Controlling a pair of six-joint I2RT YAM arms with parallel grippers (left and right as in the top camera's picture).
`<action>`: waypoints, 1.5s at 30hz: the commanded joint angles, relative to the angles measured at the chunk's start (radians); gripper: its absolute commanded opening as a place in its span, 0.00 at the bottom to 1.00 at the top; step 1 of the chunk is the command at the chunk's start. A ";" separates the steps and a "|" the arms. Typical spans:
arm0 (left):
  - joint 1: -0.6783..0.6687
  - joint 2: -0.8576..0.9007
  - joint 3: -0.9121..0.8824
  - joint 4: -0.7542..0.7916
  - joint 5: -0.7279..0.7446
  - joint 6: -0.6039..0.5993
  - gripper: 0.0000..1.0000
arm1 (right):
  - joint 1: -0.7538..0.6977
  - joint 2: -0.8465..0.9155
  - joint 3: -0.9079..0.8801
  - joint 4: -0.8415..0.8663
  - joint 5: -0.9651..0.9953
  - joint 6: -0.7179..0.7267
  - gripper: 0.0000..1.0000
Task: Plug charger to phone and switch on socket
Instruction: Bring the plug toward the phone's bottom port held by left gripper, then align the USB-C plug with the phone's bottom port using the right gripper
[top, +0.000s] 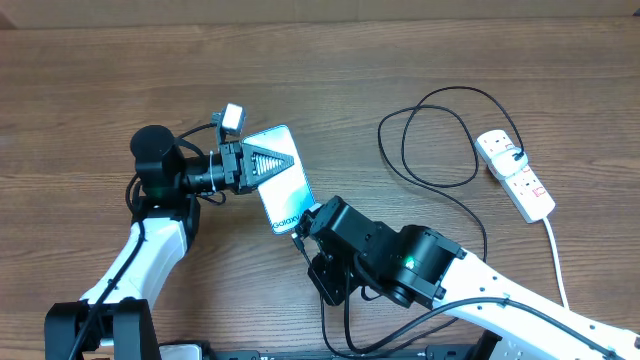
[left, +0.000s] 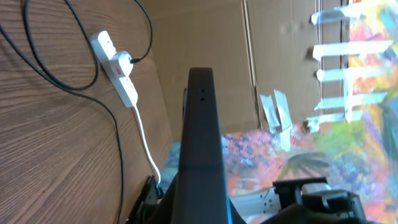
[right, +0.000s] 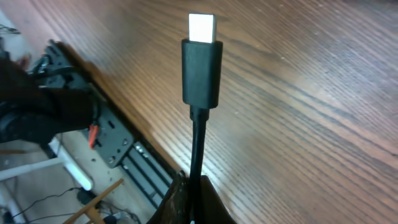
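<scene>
My left gripper (top: 272, 160) is shut on the phone (top: 283, 192), holding it well above the table with its blue screen up and the white "Galaxy" strip toward the right arm. From the left wrist, the phone (left: 200, 130) is a dark edge-on bar rising from that gripper (left: 199, 213). My right gripper (top: 304, 233) is shut on the charger (right: 201, 68), pinching the thin black cable just behind the plug tip. The tip (top: 297, 238) sits right at the phone's strip end; I cannot tell if it touches. The socket (top: 516, 176) lies at the far right with a black plug in it.
The charger's black cable (top: 440, 140) loops over the wood table between the phone and the socket (left: 115, 67). A white cord (top: 556, 262) runs from the socket toward the front edge. Metal framing (right: 112, 143) sits past the table edge.
</scene>
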 joint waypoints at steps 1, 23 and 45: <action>-0.002 0.003 0.027 0.002 0.042 0.061 0.04 | 0.001 -0.003 0.034 -0.022 0.047 -0.014 0.04; 0.000 0.003 0.027 0.002 0.003 0.104 0.04 | 0.001 -0.003 0.080 -0.028 0.055 0.021 0.04; 0.002 0.003 0.026 0.002 0.050 0.105 0.04 | 0.002 -0.003 0.080 0.020 0.135 0.016 0.04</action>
